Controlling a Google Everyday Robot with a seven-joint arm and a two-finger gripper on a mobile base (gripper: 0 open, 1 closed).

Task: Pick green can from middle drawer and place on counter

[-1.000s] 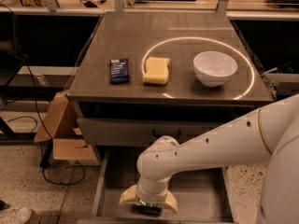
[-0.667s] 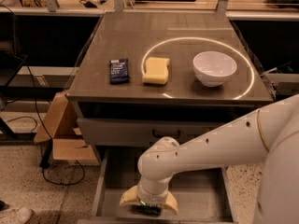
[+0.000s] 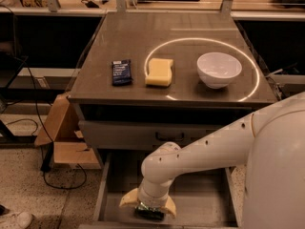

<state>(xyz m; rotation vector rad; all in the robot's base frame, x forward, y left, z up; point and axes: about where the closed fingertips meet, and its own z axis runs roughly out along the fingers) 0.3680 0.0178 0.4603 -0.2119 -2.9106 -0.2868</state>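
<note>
A dark blue packet (image 3: 121,72) lies left on the desk (image 3: 167,37), a yellow sponge (image 3: 159,72) near it, a white bowl (image 3: 219,69) right. A cardboard box (image 3: 64,137) stands on the floor, left. The claw (image 3: 148,210) hangs near, below the desk.

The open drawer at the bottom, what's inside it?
The robot's claw reaches down into the drawer, right over a small dark item. The rest of the drawer floor looks bare. The claw covers part of that item, so what it is cannot be told.
</note>
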